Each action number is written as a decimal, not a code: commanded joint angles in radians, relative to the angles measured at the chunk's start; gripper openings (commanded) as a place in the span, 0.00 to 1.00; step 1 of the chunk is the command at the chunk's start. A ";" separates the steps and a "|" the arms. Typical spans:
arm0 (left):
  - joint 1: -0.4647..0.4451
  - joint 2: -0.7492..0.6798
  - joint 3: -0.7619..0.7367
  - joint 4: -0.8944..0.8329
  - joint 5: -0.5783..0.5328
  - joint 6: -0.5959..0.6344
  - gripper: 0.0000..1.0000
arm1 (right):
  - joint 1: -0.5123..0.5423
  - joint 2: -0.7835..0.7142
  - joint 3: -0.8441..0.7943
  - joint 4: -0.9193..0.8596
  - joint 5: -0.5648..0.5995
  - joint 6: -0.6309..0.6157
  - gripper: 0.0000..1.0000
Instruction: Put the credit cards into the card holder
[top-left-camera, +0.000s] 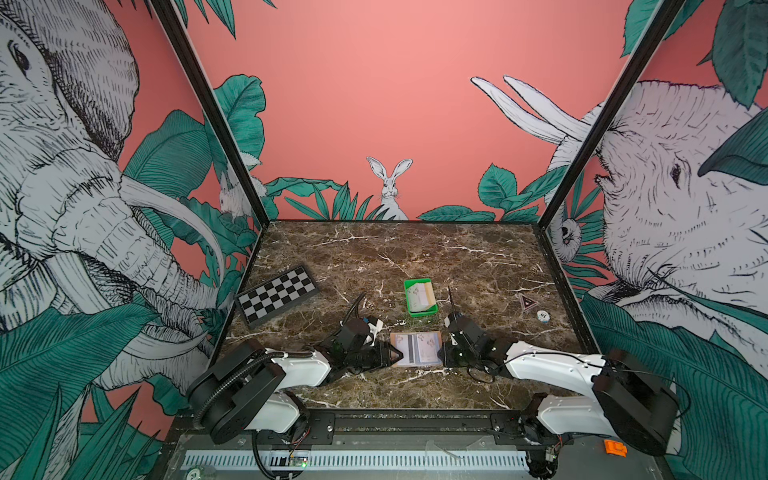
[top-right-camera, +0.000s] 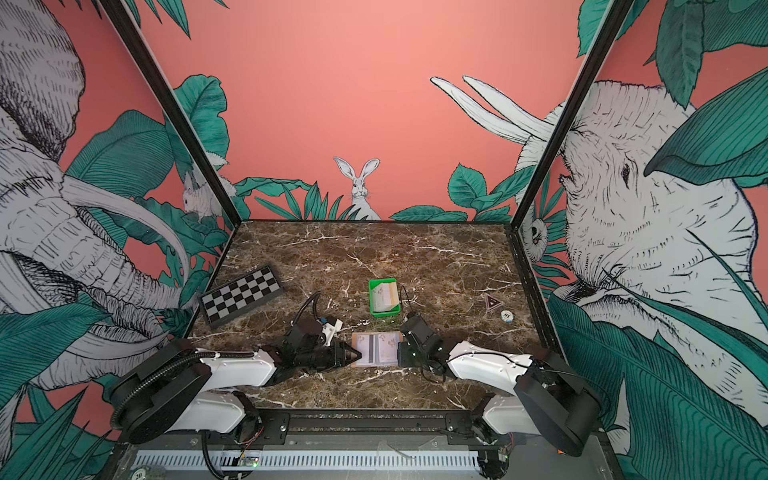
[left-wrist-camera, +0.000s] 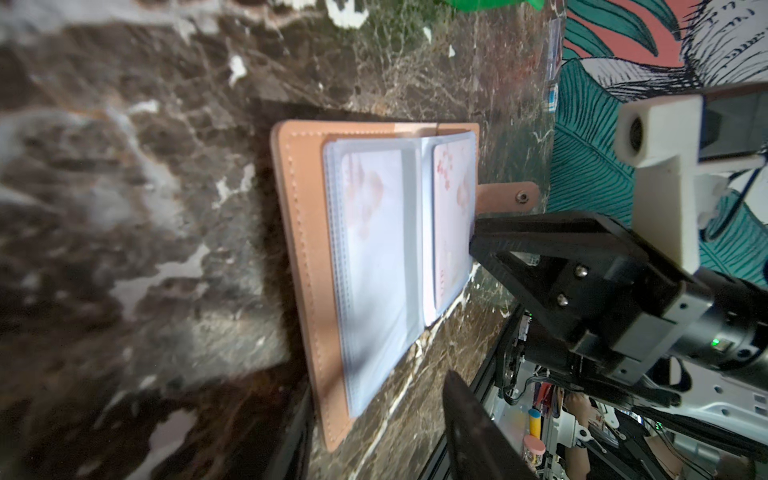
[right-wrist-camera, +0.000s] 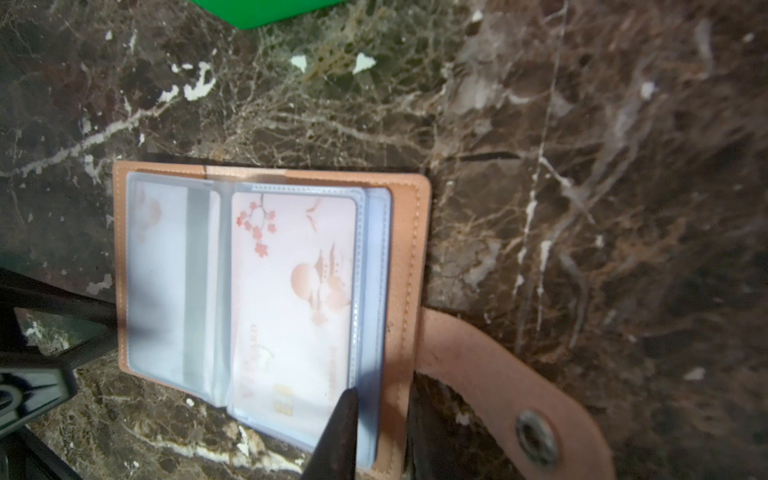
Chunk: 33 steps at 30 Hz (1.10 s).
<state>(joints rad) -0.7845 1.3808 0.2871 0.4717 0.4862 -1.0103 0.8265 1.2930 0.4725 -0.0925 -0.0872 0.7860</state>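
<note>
The tan card holder (top-left-camera: 417, 348) (top-right-camera: 378, 348) lies open on the marble between both grippers. Its clear sleeves hold two credit cards: a blossom-printed one (right-wrist-camera: 295, 291) in the right page and one showing a dark stripe (right-wrist-camera: 166, 282) in the left page. More credit cards (top-left-camera: 422, 296) sit in the green tray (top-left-camera: 409, 299). My right gripper (right-wrist-camera: 380, 399) (top-left-camera: 444, 353) is partly open around the holder's right edge, one finger on the sleeves and one outside the cover. My left gripper (left-wrist-camera: 378, 415) (top-left-camera: 395, 355) stands open at the holder's left edge.
The holder's snap strap (right-wrist-camera: 498, 374) lies loose on the table to its right. A folded chessboard (top-left-camera: 277, 294) lies at the left. A triangular sticker (top-left-camera: 527, 302) and a round poker chip (top-left-camera: 542, 316) lie at the right.
</note>
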 joint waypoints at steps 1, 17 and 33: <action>-0.009 0.005 0.014 0.048 0.026 -0.020 0.50 | 0.009 0.020 -0.001 -0.039 0.018 0.009 0.23; -0.115 0.023 0.187 -0.039 0.021 0.059 0.51 | 0.013 0.037 0.044 -0.100 0.044 0.004 0.22; -0.183 0.193 0.274 0.105 0.040 0.023 0.58 | 0.013 -0.042 0.061 -0.212 0.110 0.004 0.24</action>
<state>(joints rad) -0.9596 1.5658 0.5365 0.5316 0.5175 -0.9791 0.8330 1.2747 0.5175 -0.2520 -0.0181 0.7856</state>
